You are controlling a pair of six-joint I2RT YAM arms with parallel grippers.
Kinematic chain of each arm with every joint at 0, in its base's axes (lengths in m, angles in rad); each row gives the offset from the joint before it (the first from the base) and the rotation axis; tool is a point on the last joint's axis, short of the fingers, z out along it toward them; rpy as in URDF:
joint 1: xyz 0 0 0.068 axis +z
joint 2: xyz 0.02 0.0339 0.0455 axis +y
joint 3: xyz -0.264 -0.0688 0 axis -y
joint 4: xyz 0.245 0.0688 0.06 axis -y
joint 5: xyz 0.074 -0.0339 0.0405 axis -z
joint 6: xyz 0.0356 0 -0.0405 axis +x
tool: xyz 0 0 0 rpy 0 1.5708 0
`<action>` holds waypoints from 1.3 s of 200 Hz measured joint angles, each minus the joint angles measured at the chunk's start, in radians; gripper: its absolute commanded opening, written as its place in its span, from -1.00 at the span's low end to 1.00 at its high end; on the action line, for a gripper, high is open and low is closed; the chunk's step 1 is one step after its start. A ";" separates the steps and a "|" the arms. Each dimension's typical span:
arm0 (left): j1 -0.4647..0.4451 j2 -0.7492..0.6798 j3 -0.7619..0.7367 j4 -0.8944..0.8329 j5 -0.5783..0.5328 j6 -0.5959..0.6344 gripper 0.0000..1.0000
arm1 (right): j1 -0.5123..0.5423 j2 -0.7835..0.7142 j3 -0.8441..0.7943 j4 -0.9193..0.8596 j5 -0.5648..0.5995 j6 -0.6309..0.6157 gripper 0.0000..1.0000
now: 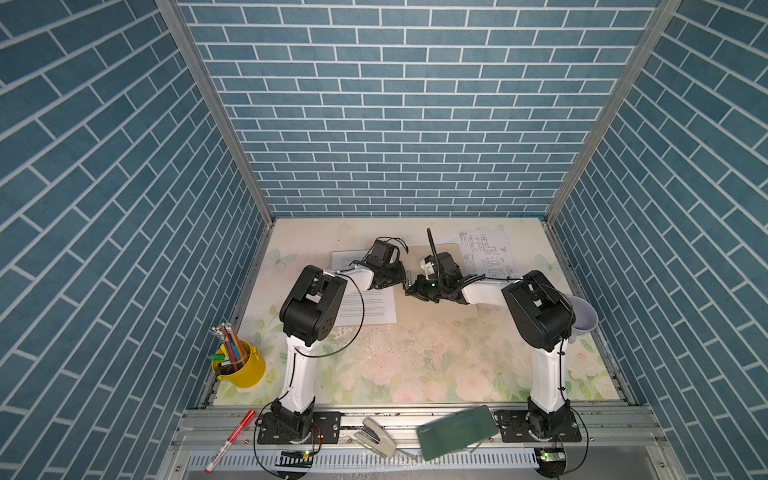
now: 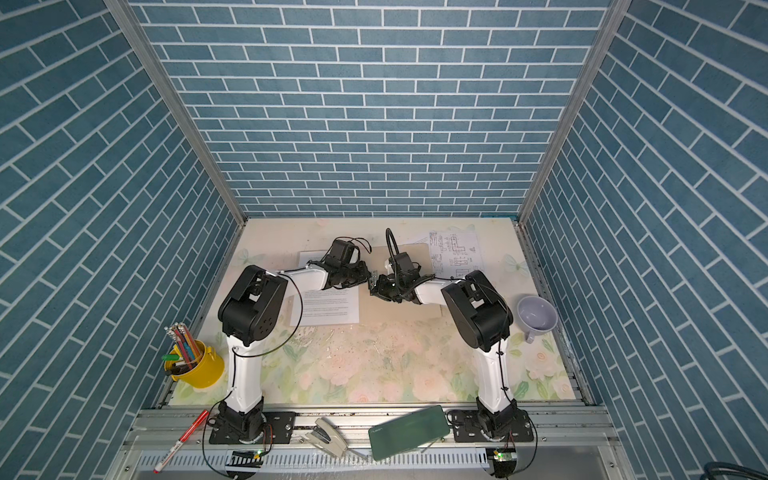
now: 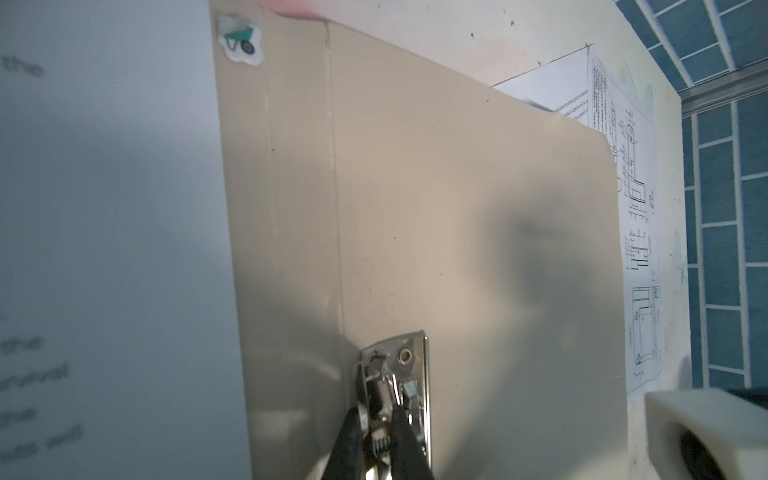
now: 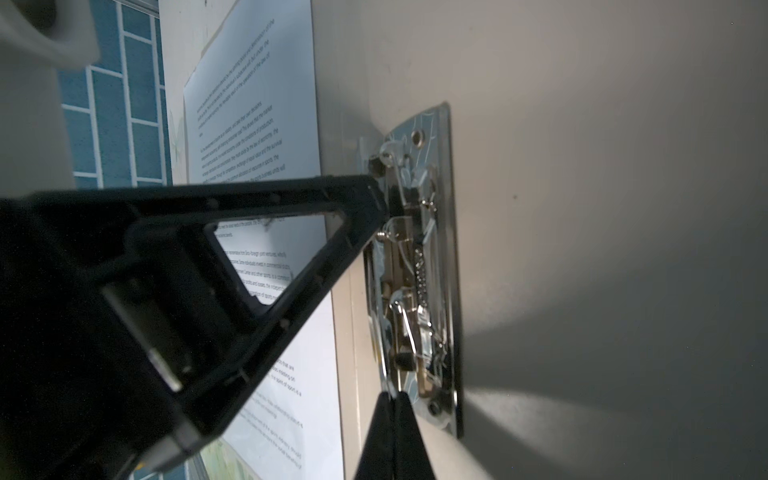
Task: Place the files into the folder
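folder: tan card folder [image 3: 457,208] lies open and flat at the back middle of the table [image 1: 415,374], inside face up
clip: metal clip [image 3: 399,374] sits on the inner spine; both arms meet over it
left gripper [image 3: 376,432]: fingers nearly closed around the clip's lever, with metal showing in the narrow gap between the tips
right gripper [image 4: 392,401]: fingers pressed fully together with nothing between them; tips touch the near end of the clip plate
text sheet: one printed sheet [image 1: 374,307] lies flat just left of the spine, partly hidden under the left arm. Cannot tell whether it rests on the folder's left cover or on the table
diagram sheet [image 1: 486,249]: back right, with its left edge tucked under the folder's right edge and the rest lying outside the folder
sticker: small wheelbarrow sticker [image 3: 241,39] on the strip by the spine
other: yellow pencil cup [image 1: 239,365] front left, mug [image 2: 536,316] on the right, stapler [image 1: 374,436] and green case [image 1: 457,432] on the front rail, well apart from the folder
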 measured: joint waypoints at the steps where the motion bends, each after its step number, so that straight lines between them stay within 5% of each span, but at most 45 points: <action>1: 0.000 0.000 0.000 0.000 0.000 0.000 -0.69 | 0.000 0.000 0.000 0.000 0.000 0.000 -1.00; 260: 0.000 0.019 0.028 -0.023 0.004 0.015 -0.71 | -0.015 -0.002 0.008 -0.049 0.030 -0.059 -1.00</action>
